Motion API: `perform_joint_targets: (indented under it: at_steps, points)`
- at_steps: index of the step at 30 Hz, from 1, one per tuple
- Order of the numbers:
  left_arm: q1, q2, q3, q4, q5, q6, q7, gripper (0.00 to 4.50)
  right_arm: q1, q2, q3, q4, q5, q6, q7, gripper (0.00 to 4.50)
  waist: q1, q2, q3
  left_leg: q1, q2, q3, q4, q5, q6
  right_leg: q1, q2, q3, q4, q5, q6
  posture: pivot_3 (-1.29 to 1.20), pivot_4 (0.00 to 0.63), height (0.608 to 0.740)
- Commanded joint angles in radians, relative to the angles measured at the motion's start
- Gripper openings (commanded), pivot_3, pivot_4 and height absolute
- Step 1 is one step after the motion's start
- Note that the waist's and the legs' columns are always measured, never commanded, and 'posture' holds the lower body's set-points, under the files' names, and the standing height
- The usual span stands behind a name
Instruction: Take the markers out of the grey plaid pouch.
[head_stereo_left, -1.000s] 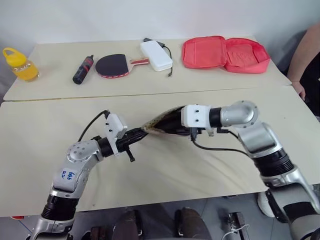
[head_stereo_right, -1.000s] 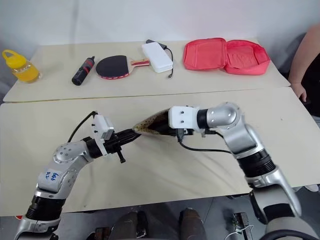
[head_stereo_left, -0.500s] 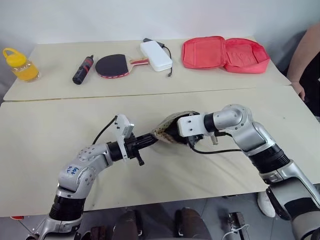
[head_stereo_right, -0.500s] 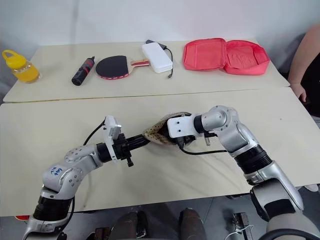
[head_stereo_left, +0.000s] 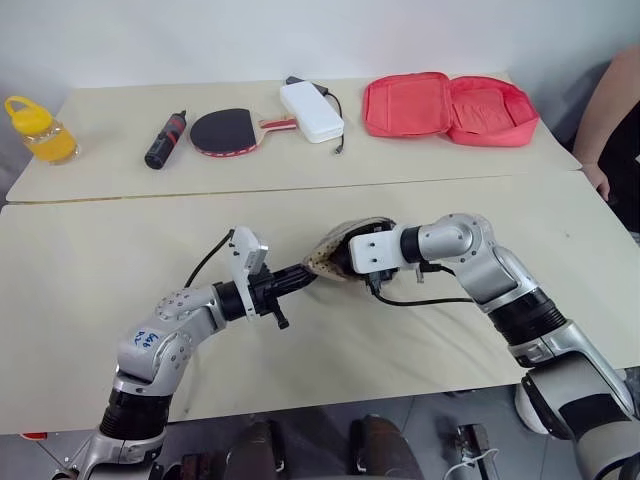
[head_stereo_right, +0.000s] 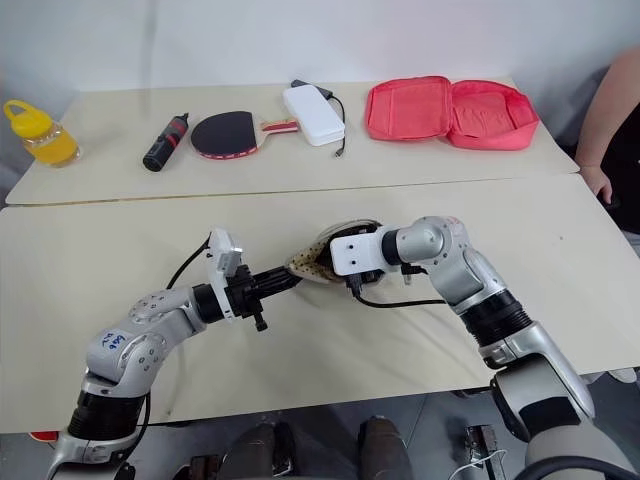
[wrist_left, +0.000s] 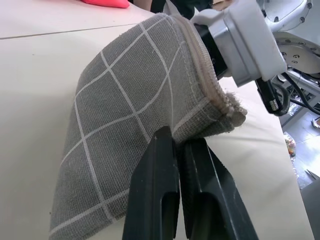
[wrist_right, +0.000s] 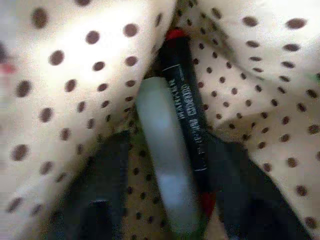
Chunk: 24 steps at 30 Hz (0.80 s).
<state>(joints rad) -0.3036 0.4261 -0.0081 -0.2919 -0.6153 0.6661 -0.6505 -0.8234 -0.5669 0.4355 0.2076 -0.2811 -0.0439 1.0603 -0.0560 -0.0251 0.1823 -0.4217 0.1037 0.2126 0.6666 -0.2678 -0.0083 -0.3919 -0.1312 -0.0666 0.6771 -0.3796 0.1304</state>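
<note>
Two pale beige tables (head_stereo_left: 90, 260) stand end to end before a plain light wall.

Nearest, the left arm reaches forward with its forearm lying low over the table. The left gripper (wrist_left: 179, 150) points level, toward the right arm. Its two black fingers (wrist_left: 155, 190) are pressed together, pinching the rim of the pouch (wrist_left: 130, 115) at its zipped mouth.

That pouch is soft grey woven cloth crossed by thin white grid lines, with a beige zip edge. It hangs bunched between the two grippers, raised off the table, its mouth turned toward the right jaws.

From the other side the right arm bends at the elbow. The right gripper (head_stereo_left: 340, 262) tilts downward and is pushed into the pouch mouth. In the right wrist view its dark fingers (wrist_right: 105, 185) stand apart, one on either side of the contents. Whether they press on anything cannot be told.

Between those fingers lie two slim sticks side by side on cream lining with dark dots. One is a marker (wrist_right: 187, 115) with a black printed barrel and red ends. The other is a pale greyish pen (wrist_right: 167, 160).

Beyond the jaws, on the far table, sit:
- a yellow bottle (head_stereo_left: 38, 128)
- a black-and-red cylinder (head_stereo_left: 166, 139)
- a black-faced paddle (head_stereo_left: 226, 130)
- a white box (head_stereo_left: 312, 110) with a cable
- an open pink-red zip case (head_stereo_left: 450, 108)

A person's arm (head_stereo_left: 605, 110) shows at the far right.
</note>
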Motion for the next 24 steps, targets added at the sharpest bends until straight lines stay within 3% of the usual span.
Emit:
perform_joint_targets:
  at_steps: [1, 7, 10, 13, 21, 24]
  points:
    - [-0.006, -0.007, 0.017, -0.015, 0.004, -0.032, -0.002, 0.00, -0.006, -0.001, -0.013, -0.003, -0.008, -0.010, -0.014, 1.69, 0.000, 0.000, 0.000, 0.000, 0.000, 0.000, 0.000, 0.000, 0.000, 0.000, 0.000, 0.000, 0.000, 0.000, 0.000, 0.00, 0.150, 0.740]
    - [-0.011, -0.005, 0.036, -0.007, 0.010, -0.043, 0.008, 0.00, -0.005, -0.031, -0.038, -0.029, 0.002, -0.023, -0.003, 1.69, 0.001, 0.000, 0.000, 0.000, 0.000, 0.000, 0.000, 0.000, 0.000, 0.000, 0.000, 0.000, 0.000, 0.000, 0.000, 0.00, 0.150, 0.740]
    - [-0.014, -0.006, 0.054, -0.004, -0.016, -0.020, 0.008, 0.00, -0.002, -0.041, -0.045, -0.043, 0.002, -0.023, -0.003, 1.05, 0.001, 0.000, 0.000, 0.000, 0.000, 0.000, 0.000, 0.000, 0.000, 0.000, 0.000, 0.000, 0.000, 0.000, 0.000, 0.00, 0.150, 0.740]
    - [-0.025, -0.007, 0.068, -0.009, -0.072, 0.037, -0.006, 0.00, -0.013, -0.035, -0.057, -0.057, 0.022, -0.009, 0.003, 0.03, 0.001, 0.000, 0.000, 0.000, 0.000, 0.000, 0.000, 0.000, 0.000, 0.000, 0.000, 0.000, 0.000, 0.000, 0.000, 0.00, 0.150, 0.740]
    - [-0.066, -0.021, 0.129, 0.004, -0.214, 0.176, 0.016, 0.00, -0.039, -0.066, -0.091, -0.138, 0.091, 0.068, 0.092, 0.03, 0.002, 0.000, 0.000, 0.000, 0.000, 0.000, 0.000, 0.000, 0.000, 0.000, 0.000, 0.000, 0.000, 0.000, 0.000, 0.00, 0.150, 0.740]
    - [-0.073, -0.022, 0.149, 0.010, -0.296, 0.263, 0.018, 0.00, -0.036, -0.114, -0.102, -0.198, 0.159, 0.158, 0.203, 0.03, 0.003, 0.000, 0.000, 0.000, 0.000, -0.001, 0.000, 0.000, 0.000, 0.000, 0.000, 0.000, -0.001, 0.000, 0.000, 0.00, 0.150, 0.740]
